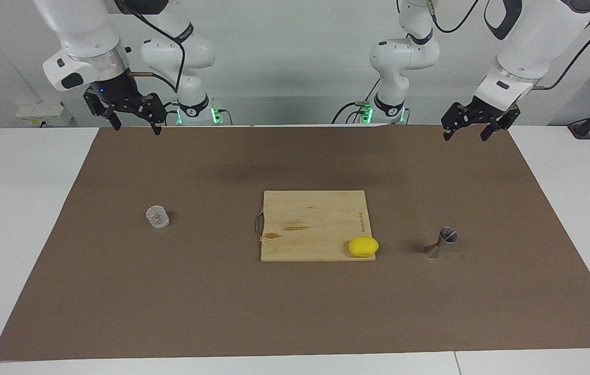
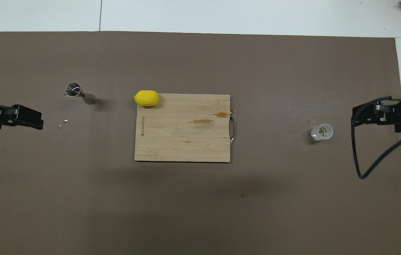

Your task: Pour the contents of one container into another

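The small clear glass cup stands upright on the brown mat toward the right arm's end of the table. The steel hourglass jigger stands upright on the mat toward the left arm's end. My right gripper hangs open and empty, raised high above the mat at its end, apart from the cup. My left gripper hangs open and empty, raised high above the mat at its end, apart from the jigger.
A wooden cutting board with a metal handle lies in the middle of the mat. A yellow lemon rests on its corner nearest the jigger. Small clear specks lie on the mat near the jigger.
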Available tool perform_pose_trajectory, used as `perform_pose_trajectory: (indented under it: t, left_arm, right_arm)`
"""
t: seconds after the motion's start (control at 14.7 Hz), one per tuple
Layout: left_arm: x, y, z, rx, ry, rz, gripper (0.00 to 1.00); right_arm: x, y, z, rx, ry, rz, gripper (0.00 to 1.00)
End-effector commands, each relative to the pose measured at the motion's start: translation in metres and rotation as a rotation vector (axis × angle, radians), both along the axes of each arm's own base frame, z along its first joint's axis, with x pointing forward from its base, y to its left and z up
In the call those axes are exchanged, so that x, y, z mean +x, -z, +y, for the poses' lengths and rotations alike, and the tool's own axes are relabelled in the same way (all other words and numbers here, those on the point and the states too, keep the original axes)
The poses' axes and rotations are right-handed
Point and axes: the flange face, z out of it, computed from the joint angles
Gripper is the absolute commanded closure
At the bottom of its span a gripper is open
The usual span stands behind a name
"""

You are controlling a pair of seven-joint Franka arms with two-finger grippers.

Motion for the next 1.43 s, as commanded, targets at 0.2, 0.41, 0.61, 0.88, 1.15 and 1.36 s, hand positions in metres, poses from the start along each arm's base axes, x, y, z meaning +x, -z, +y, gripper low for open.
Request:
perform_pose_trajectory:
  t: [0.2, 0.41, 0.61, 0.88, 1.15, 1.36]
  left_arm:
    - [-0.008, -0.003, 0.003, 0.013, 0.011, 0.001, 0.00]
    - [-0.005, 0.004, 0.003, 0.006, 0.007, -0.032, 0.00]
    - [-0.002, 0.013, 0.017, -0.061, -0.042, -0.059, 0.00]
    - [-0.001, 0.035, 0.044, -0.188, -0.148, 0.002, 0.00]
    - [-0.006, 0.061, 0.089, -0.323, -0.495, 0.081, 0.00]
    - [-0.011, 0.093, 0.106, -0.348, -0.740, 0.200, 0.00]
  right_arm:
    - [-0.006, -0.003, -0.001, 0.018, -0.010, 0.010, 0.01]
    - [-0.006, -0.003, -0.001, 0.018, -0.010, 0.010, 0.01]
    - [-0.006, -0.003, -0.001, 0.018, -0.010, 0.010, 0.01]
    - [-0.006, -0.003, -0.001, 0.018, -0.010, 0.010, 0.01]
    - [-0.006, -0.003, -0.001, 0.018, -0.010, 0.010, 0.01]
    - [-0.006, -0.003, -0.001, 0.018, -0.010, 0.010, 0.01]
